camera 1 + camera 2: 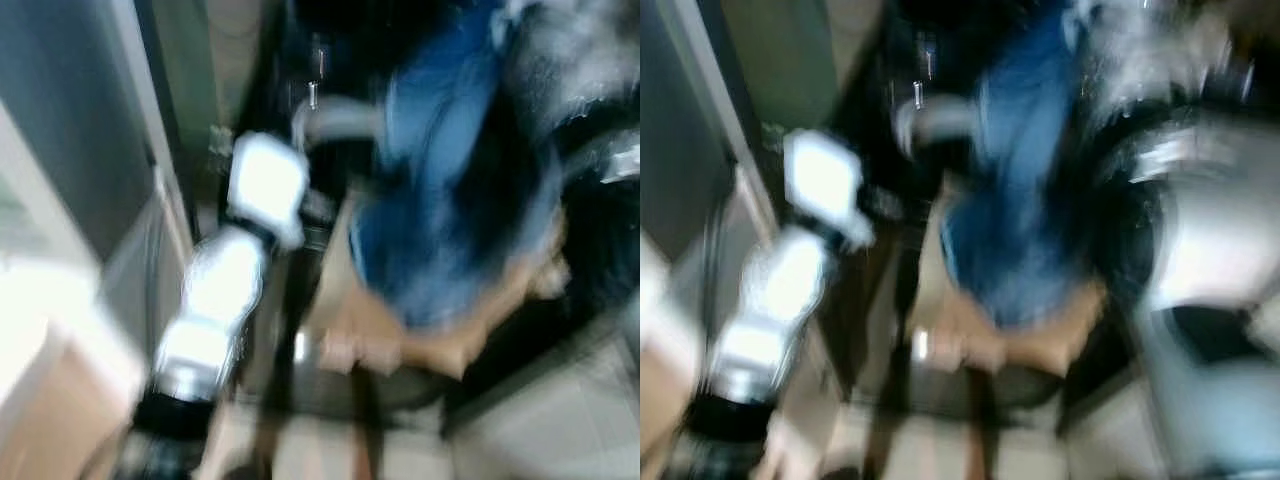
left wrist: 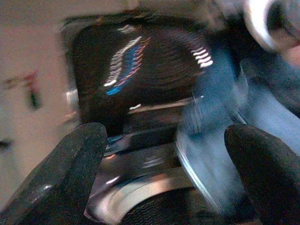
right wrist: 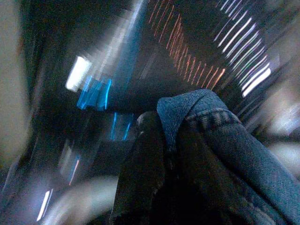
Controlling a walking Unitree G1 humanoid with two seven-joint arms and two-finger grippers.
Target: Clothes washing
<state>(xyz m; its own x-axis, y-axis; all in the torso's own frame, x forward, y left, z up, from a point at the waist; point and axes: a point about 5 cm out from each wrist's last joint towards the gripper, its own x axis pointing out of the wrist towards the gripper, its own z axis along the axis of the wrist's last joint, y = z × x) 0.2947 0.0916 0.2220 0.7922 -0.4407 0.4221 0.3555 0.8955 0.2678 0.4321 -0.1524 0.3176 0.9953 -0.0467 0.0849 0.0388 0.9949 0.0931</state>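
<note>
All views are blurred by motion. A blue denim garment [image 1: 450, 200] hangs in the middle of the head views, above a flat tan shape [image 1: 440, 345]. My left arm [image 1: 215, 290] reaches up from the lower left toward a dark washer opening [image 1: 330, 60]. In the left wrist view my left gripper [image 2: 164, 140] is open, its black fingers [image 2: 70, 164] wide apart before the drum rim [image 2: 140, 192], with the denim [image 2: 220, 108] beside it. My right gripper [image 3: 161, 140] is shut on a denim fold [image 3: 211, 126], which drapes over its fingers. My right arm [image 1: 1215, 250] comes in from the right.
A grey wall or panel [image 1: 70, 130] stands close on the left. Pale floor [image 1: 560, 420] shows at the lower right. The dark washer front with lit display streaks [image 2: 122, 65] lies ahead of the left gripper.
</note>
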